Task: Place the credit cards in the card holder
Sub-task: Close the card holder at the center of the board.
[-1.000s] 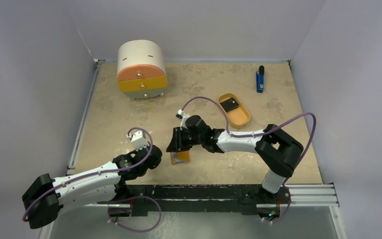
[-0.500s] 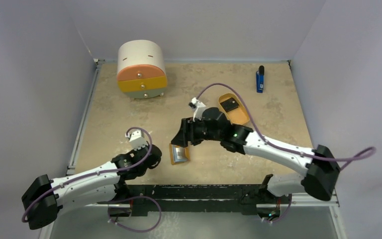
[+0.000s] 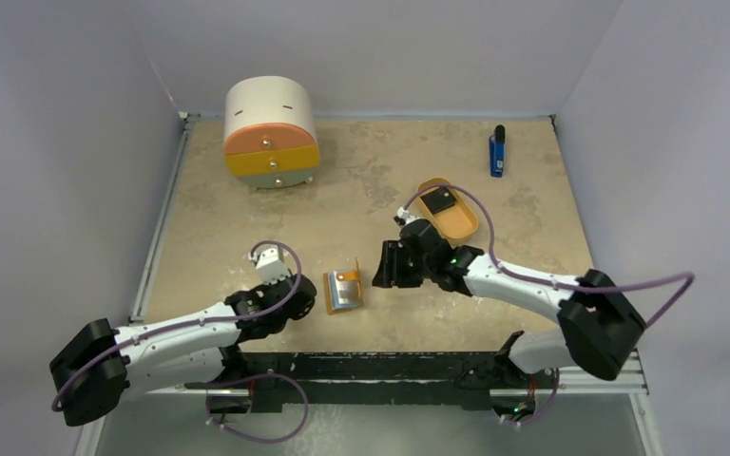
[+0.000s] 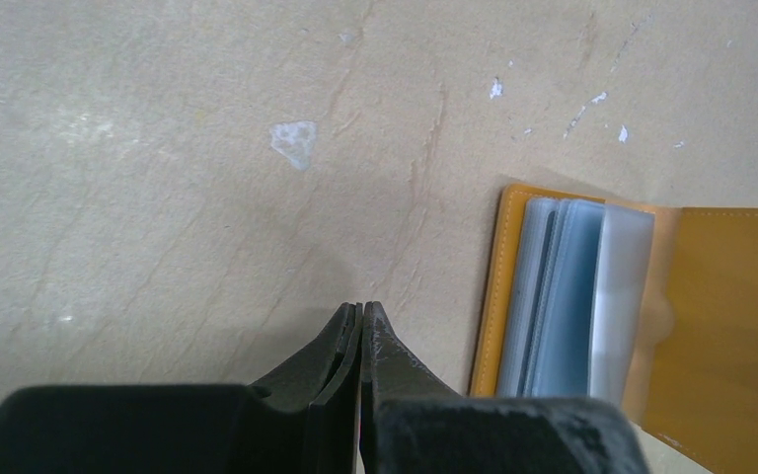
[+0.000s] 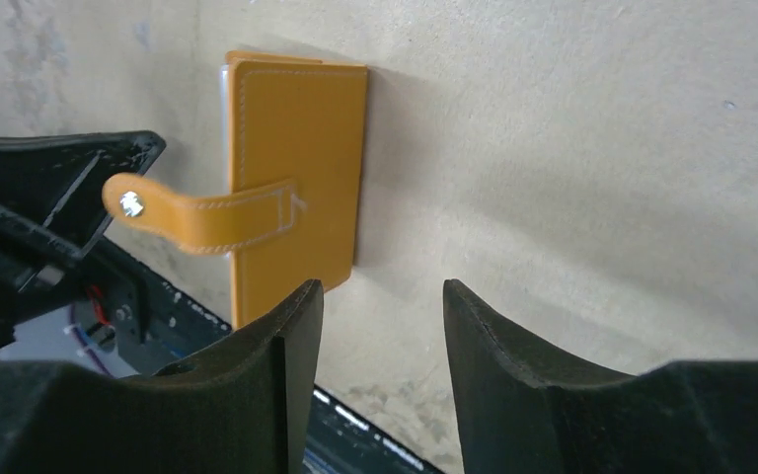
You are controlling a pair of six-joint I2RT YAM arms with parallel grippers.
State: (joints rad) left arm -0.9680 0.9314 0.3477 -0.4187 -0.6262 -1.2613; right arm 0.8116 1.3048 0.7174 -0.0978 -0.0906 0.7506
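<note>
The orange card holder (image 3: 343, 289) lies on the table, its cover part raised and its grey-blue pockets showing (image 4: 563, 296). The right wrist view shows its orange back (image 5: 296, 168) and its snap strap (image 5: 197, 212). My left gripper (image 3: 308, 301) is shut, its tip (image 4: 360, 308) on the table just left of the holder; no card shows in it. My right gripper (image 3: 385, 267) is open and empty (image 5: 383, 296), just right of the holder. One black credit card (image 3: 442, 200) lies in the tan oval tray (image 3: 460, 226). No other card is in view.
A round drawer cabinet (image 3: 269, 131) stands at the back left. A blue-and-black stick (image 3: 497, 152) lies at the back right. The black rail (image 3: 390, 366) runs along the near edge, close below the holder.
My right gripper has let go of the card holder and drawn back to its right. The holder now lies open. My left gripper has edged closer to its left side.
</note>
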